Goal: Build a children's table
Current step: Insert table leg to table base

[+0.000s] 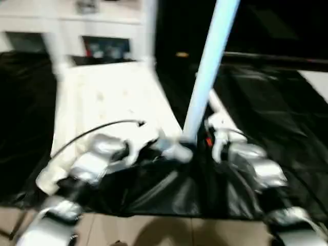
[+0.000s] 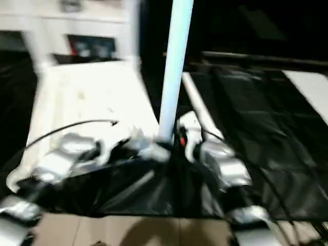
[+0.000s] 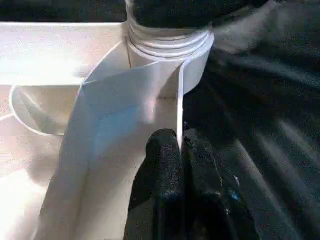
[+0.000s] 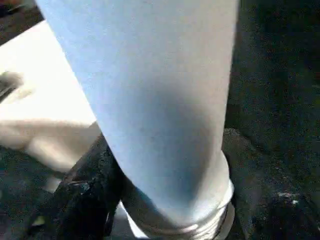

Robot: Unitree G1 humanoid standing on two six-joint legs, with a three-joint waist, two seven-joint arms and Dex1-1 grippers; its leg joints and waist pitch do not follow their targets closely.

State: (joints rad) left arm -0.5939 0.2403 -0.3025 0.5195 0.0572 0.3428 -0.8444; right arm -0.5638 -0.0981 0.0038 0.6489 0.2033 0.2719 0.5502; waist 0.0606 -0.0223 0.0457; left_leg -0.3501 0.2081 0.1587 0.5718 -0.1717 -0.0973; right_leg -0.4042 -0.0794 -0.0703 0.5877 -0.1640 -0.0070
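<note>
White plastic ribbed table top (image 1: 110,97) holds one long white tapered leg (image 1: 207,72) upright at its five-o'clock corner, left claw (image 3: 181,150) pinching its rim, right claw (image 4: 165,200) straddling the leg.

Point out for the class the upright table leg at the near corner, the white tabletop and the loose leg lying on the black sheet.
upright leg (image 1: 207,72), left eye view, middle of its shaft
tabletop (image 1: 110,97), left eye view, bare underside
loose leg (image 2: 197,105), right eye view, middle of its length
</note>
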